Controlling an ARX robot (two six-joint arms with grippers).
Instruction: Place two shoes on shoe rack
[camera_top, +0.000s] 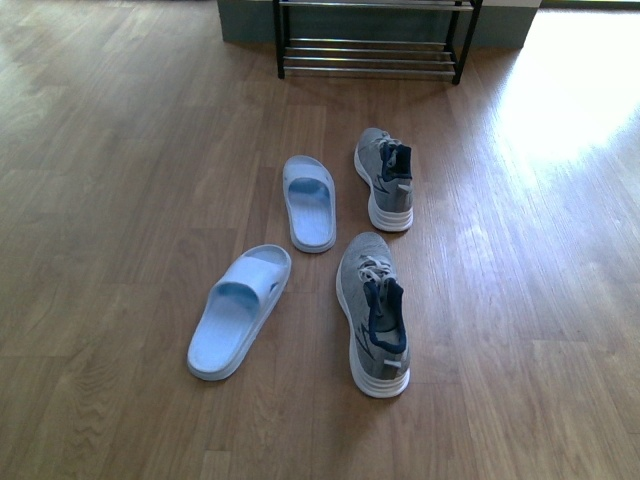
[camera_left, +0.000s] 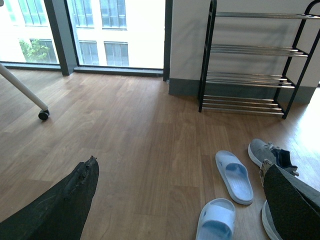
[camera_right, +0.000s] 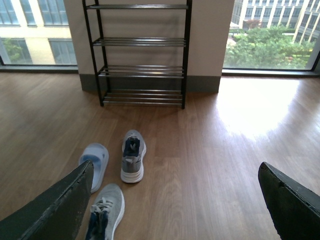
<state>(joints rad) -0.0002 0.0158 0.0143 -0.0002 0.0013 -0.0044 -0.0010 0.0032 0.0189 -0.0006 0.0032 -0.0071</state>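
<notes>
- The left gripper (camera_left: 177, 165) hangs over the floor (camera_top: 120, 200) with its fingers spread wide and empty. The right gripper (camera_right: 176, 167) gapes the same way.
- The near sneaker (camera_top: 372, 315) lies on the boards, toe toward the shoe rack (camera_top: 370, 60).
- The far sneaker (camera_top: 385, 178) lies beyond it, nearer the rack but apart from it.
- The far slipper (camera_top: 310, 203) and near slipper (camera_top: 240, 310) (the near one angled) crowd the sneakers' left edges.
- Bare floor lies right of both sneakers, and between the far sneaker and the rack's lowest rods.
</notes>
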